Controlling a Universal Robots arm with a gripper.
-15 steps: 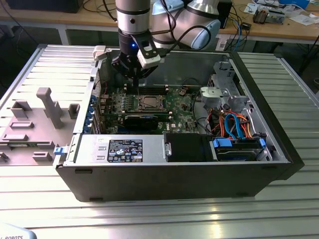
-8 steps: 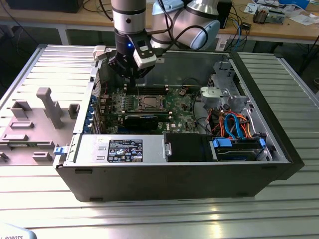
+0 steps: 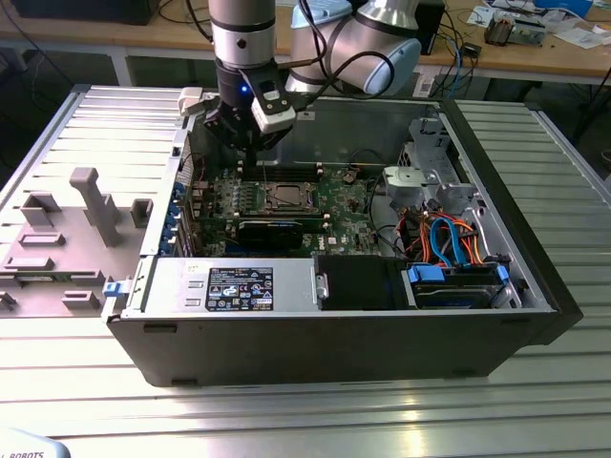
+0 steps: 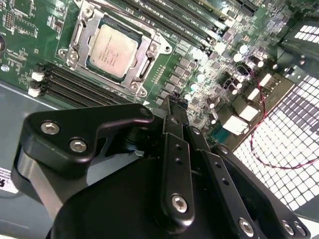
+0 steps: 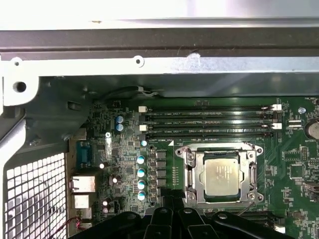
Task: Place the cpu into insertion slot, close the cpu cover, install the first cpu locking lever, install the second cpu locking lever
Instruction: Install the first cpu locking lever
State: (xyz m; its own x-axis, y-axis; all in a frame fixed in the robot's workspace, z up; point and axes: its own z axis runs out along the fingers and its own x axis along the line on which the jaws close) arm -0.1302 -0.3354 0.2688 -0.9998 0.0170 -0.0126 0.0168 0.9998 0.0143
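Observation:
The cpu (image 4: 112,50) lies flat in the insertion slot (image 3: 284,197) on the green circuit board, its silvery top facing up; it also shows in the first wrist view as the cpu (image 5: 223,175). The cpu cover (image 4: 80,31) is down around it as a silvery frame, seen too as the cpu cover (image 5: 191,172). My gripper (image 4: 177,104) hangs shut and empty above the board, a little away from the slot. In the exterior view the gripper (image 3: 250,160) is inside the case, toward that view's left of the slot.
Long black memory slots (image 5: 209,122) run beside the socket. The open computer case (image 3: 496,162) walls the board in. A power supply (image 3: 239,286) and cabled drive bay (image 3: 453,248) fill the near side. A grey fixture tray (image 3: 57,248) lies outside, at the exterior view's left.

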